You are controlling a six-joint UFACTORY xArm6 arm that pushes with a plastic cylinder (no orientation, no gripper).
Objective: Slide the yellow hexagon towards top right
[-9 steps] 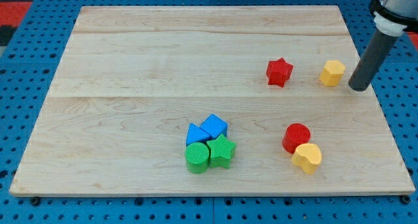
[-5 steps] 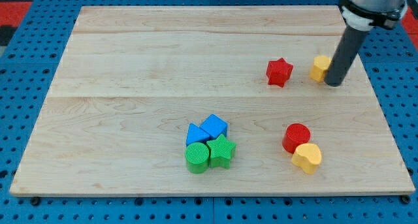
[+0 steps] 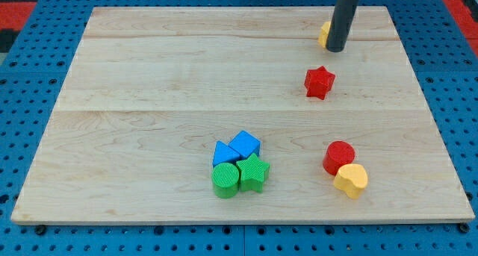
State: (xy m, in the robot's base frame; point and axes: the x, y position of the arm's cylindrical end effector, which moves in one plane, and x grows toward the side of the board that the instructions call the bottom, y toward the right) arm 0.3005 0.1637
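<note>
On the board sit 2 yellow, 2 red, 2 blue, 2 green blocks; my tip, without jaws, hides most of the yellow hexagon.

Yellow hexagon — mostly hidden behind dark rod, near board's top edge, view's right.

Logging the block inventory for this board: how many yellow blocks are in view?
2. The yellow hexagon sits near the view's top right, mostly hidden behind my tip. The other yellow block lies at the lower right, touching the red cylinder. None seems fully hidden.
</note>
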